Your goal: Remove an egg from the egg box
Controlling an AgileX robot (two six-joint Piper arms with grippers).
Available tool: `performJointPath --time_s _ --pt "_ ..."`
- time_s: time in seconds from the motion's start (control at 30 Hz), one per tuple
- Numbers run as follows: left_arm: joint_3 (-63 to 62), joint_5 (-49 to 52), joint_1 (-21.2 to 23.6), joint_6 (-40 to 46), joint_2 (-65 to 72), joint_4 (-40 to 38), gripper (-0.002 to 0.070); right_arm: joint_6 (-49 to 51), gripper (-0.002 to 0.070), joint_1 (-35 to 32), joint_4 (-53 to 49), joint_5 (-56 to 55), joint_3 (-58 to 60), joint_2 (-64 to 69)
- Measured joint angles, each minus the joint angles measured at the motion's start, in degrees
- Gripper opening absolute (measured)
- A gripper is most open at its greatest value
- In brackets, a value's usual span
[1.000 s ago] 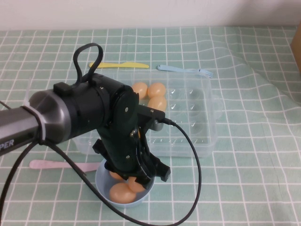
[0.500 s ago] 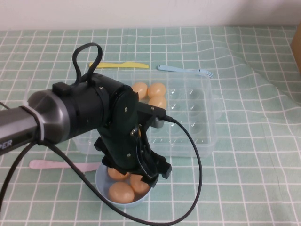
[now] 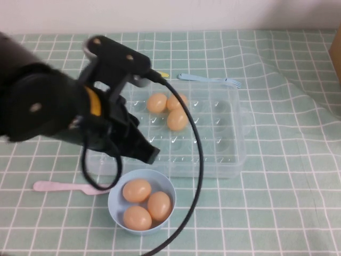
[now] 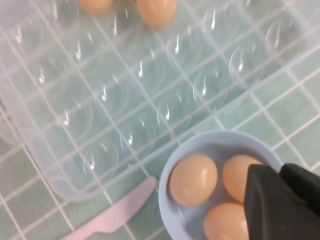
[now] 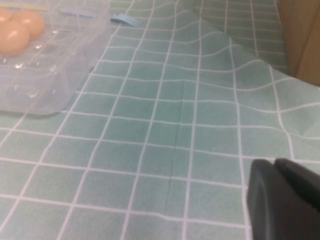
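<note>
The egg box (image 3: 213,144) is the largest thing on the green checked cloth (image 3: 287,186), a clear plastic tray with rows of round dimples, lying across the middle of the table. Three eggs sit in its dimples toward the far side: one egg (image 3: 156,102) on the left, a second (image 3: 176,101) just beside it on the right, and a third (image 3: 177,120) in the row nearer the robot. The rest of the dimples that show hold nothing.

The left arm (image 3: 48,104) fills the left of the high view, held above the box's left end. The left gripper (image 4: 282,202) shows only as a dark block at the edge of its wrist view, over the bowl's rim; its fingers are nearly shut, and nothing is seen pinched in them.

One light-blue round bowl (image 3: 116,210) stands just in front of the box's near edge. It holds three more eggs (image 3: 137,190), touching one another.

The right gripper (image 5: 282,200) is parked off to the right, above bare cloth and well apart from the box; its fingers are shut and empty.

Three small utensils lie flat: one pink knife (image 3: 58,186) beside the bowl's left, one blue fork (image 3: 210,79) behind the box, one yellow knife (image 3: 163,74) mostly hidden by the arm.
</note>
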Motion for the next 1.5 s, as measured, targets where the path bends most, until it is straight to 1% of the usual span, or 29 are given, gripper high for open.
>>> performJointPath --time_s 0.13,0.23,0.53,0.67,0.8,1.0,1.2,1.27,1.3,1.37,1.43,1.5 --pt "5.0 -4.5 0.0 0.5 -6.5 0.2 0.0004 0.0 -0.0018 0.0 0.0 0.0 0.0 0.0" --pt "11.9 -10.5 0.0 0.6 -13.0 0.2 -0.0001 0.0 -0.0018 0.0 0.0 0.0 0.0 0.0" --pt "33.4 -32.2 -0.1 -2.9 -33.8 0.2 -0.0002 0.0 -0.0018 0.0 0.0 0.0 0.0 0.0" --pt "40.3 -34.7 -0.1 -3.0 -39.7 0.5 -0.0002 0.0 -0.0018 0.0 0.0 0.0 0.0 0.0" --pt "43.7 -35.0 -0.1 -3.0 -41.1 1.7 -0.0002 0.0 -0.0018 0.0 0.0 0.1 0.0 0.0" --pt "44.5 -36.3 -0.1 -3.0 -41.2 1.3 -0.0002 0.0 -0.0018 0.0 0.0 0.1 0.0 0.0" --pt "44.7 -43.2 -0.1 -2.9 -41.3 4.3 -0.0003 0.0 -0.0018 0.0 0.0 0.1 0.0 0.0" --pt "45.9 -46.1 -0.1 -1.4 -42.6 4.4 -0.0003 0.0 -0.0018 0.0 0.0 0.1 0.0 0.0" --pt "46.9 -47.5 0.1 0.3 -43.8 3.2 -0.0003 0.0 -0.0018 0.0 0.0 0.1 0.0 0.0" --pt "50.1 -50.4 1.2 6.1 -46.7 -2.0 -0.0003 0.0 -0.0018 0.0 0.0 0.1 0.0 0.0" --pt "54.1 -55.1 4.1 13.4 -50.6 -7.9 -0.0003 0.0 -0.0018 0.0 0.0 0.1 0.0 0.0" --pt "57.7 -60.3 8.4 18.0 -54.0 -11.6 -0.0003 0.0 -0.0018 0.0 0.0 0.1 0.0 0.0"
